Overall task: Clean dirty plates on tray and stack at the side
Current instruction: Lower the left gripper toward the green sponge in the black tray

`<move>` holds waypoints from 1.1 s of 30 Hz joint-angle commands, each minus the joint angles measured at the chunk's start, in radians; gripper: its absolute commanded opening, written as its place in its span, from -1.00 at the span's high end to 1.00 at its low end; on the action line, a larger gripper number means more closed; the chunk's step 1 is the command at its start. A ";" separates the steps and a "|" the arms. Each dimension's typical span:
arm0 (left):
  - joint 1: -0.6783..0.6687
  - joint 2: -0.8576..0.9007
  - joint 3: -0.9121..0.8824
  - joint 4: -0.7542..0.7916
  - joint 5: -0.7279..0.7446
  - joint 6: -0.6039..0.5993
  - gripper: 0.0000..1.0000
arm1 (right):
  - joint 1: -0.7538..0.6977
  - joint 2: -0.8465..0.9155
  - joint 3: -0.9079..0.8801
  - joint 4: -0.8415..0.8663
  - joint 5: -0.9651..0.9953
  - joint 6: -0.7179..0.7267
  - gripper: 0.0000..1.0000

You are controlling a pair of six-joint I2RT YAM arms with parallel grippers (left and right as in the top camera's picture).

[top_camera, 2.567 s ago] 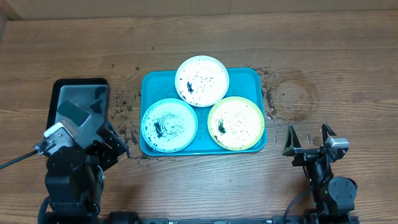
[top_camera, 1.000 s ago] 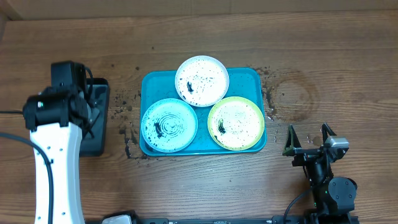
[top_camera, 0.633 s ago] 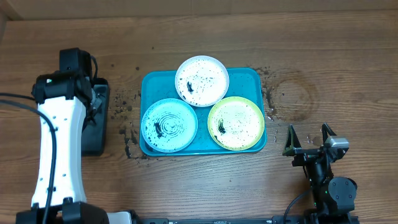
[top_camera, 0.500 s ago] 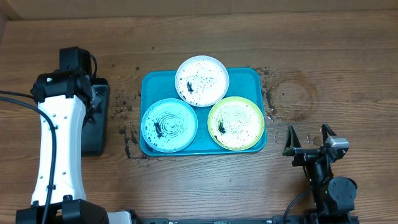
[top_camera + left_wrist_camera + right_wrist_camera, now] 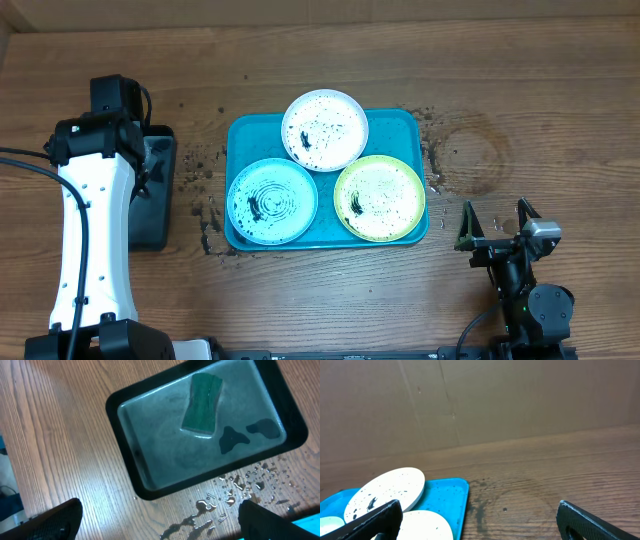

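Observation:
On the teal-blue tray point(image 5: 403, 127) lie three dirty plates: a white-rimmed one point(image 5: 325, 130) at the back, a light teal one point(image 5: 272, 201) front left and a lime green one point(image 5: 379, 198) front right. All are speckled with dark dirt. My left gripper point(image 5: 160, 526) hangs open over the wood just beside a small black-rimmed tray point(image 5: 126, 462), which holds a green sponge point(image 5: 202, 404). Nothing is between its fingers. My right gripper point(image 5: 497, 222) rests open and empty at the front right, a little right of the teal-blue tray point(image 5: 451, 495). The right wrist view shows the white plate point(image 5: 385, 489).
The black-rimmed tray point(image 5: 158, 205) is wet inside, partly hidden under my left arm point(image 5: 95, 210). Water drops and dark crumbs point(image 5: 205, 215) lie between the two trays. A damp ring point(image 5: 472, 152) marks the wood right of the plates. A cardboard wall point(image 5: 480, 400) stands behind.
The left arm lowered its gripper, turned it downward and reached out over the black-rimmed tray, then edged slightly back. The right arm and the plates stayed put.

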 commanded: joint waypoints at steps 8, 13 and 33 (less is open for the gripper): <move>0.016 -0.001 0.019 0.129 -0.031 0.143 -1.00 | -0.004 -0.009 -0.011 0.006 -0.001 -0.004 -1.00; 0.057 -0.001 0.019 0.175 -0.022 0.143 -1.00 | -0.004 -0.009 -0.011 0.006 -0.002 -0.005 -1.00; 0.138 0.229 0.018 0.340 -0.062 0.190 -1.00 | -0.004 -0.009 -0.011 0.006 -0.002 -0.005 -1.00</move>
